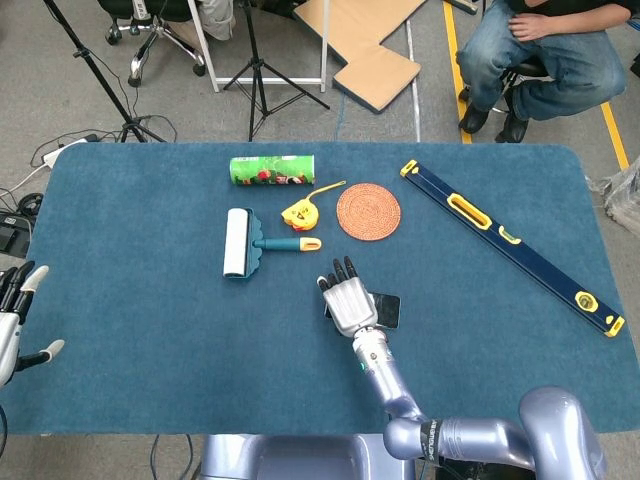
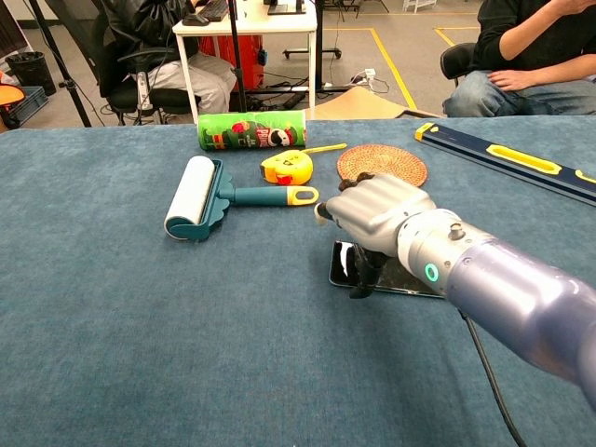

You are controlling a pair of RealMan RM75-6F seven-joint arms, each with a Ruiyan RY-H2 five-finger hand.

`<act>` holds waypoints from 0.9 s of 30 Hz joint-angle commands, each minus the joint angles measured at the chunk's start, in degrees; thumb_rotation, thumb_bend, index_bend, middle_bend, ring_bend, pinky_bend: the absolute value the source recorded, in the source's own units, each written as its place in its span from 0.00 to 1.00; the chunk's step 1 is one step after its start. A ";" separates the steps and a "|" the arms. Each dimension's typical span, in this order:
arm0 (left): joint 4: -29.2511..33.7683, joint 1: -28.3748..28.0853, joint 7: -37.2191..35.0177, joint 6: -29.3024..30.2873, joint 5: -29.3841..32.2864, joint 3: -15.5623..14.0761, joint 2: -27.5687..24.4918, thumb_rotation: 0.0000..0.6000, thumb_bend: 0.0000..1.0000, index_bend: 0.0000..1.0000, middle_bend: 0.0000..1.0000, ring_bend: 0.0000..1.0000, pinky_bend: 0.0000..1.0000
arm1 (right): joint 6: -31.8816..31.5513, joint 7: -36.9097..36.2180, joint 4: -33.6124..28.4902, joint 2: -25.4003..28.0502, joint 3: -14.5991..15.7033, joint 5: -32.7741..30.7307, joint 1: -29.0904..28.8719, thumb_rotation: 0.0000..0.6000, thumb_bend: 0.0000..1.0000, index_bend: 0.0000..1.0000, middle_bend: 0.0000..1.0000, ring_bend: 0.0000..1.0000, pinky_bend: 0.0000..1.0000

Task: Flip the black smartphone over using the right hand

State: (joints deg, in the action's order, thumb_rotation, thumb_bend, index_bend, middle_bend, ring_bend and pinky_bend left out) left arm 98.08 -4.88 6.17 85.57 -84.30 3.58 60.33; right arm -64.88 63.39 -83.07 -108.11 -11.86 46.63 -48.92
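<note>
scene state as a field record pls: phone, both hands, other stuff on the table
phone: black smartphone flat on blue table, glossy side up, mostly covered by right hand
right hand: right hand over phone's left part, fingers pointing forward past it, thumb down at it in chest view; grip unclear
left hand: left hand at left table edge, fingers spread, holding nothing
other items: teal lint roller, green snack can, yellow tape measure, round woven coaster, long blue spirit level
</note>
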 commanded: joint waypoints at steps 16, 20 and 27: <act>-0.19 -0.12 -0.85 -0.20 0.40 0.10 -0.35 1.00 0.00 0.00 0.00 0.00 0.00 | 1.55 8.88 3.93 -0.85 2.77 -4.05 -3.72 1.00 0.00 0.23 0.27 0.00 0.00; -0.14 -0.13 -0.72 -0.18 0.35 0.05 -0.32 1.00 0.00 0.00 0.00 0.00 0.00 | 2.06 11.64 3.21 -0.14 3.19 -6.44 -4.61 1.00 0.00 0.24 0.28 0.00 0.00; -0.08 -0.19 -0.69 -0.24 0.31 -0.01 -0.31 1.00 0.00 0.00 0.00 0.00 0.00 | 2.48 11.58 3.27 0.54 4.33 -6.69 -5.42 1.00 0.00 0.37 0.44 0.07 0.00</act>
State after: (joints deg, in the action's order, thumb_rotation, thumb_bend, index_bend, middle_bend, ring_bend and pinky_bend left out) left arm 98.00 -5.07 5.48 85.32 -83.98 3.57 60.02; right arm -62.42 75.37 -80.02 -107.69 -7.95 39.30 -54.24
